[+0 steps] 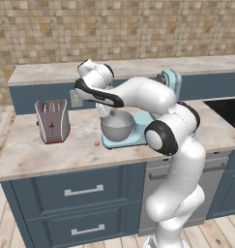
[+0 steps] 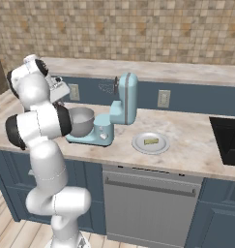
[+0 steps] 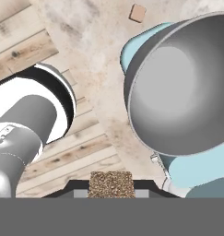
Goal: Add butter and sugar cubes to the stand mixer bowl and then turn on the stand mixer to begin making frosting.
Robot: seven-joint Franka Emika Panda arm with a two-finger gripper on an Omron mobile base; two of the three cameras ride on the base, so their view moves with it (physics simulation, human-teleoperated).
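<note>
My gripper point(image 3: 111, 188) is shut on a speckled tan sugar cube point(image 3: 111, 183) that sits between its dark fingertips. In the left base view the gripper point(image 1: 111, 112) hangs just above the back left rim of the grey metal stand mixer bowl point(image 1: 117, 126). The bowl point(image 3: 182, 87) looks empty and sits on the light blue stand mixer point(image 1: 140, 131), whose head point(image 2: 126, 99) is tilted up. A second sugar cube point(image 1: 96, 143) lies on the counter in front of the bowl, also seen as sugar cube point(image 3: 138, 13). The pale yellow butter point(image 2: 151, 141) lies on a white plate point(image 2: 139, 145) to the right of the mixer.
A grey, red-marked boxy appliance point(image 1: 52, 121) stands on the counter left of the mixer. A dark recessed area point(image 2: 227, 138) lies at the counter's right end. Behind runs a raised ledge point(image 1: 51, 72) under the tiled wall. Drawers point(image 1: 82, 191) lie below the counter edge.
</note>
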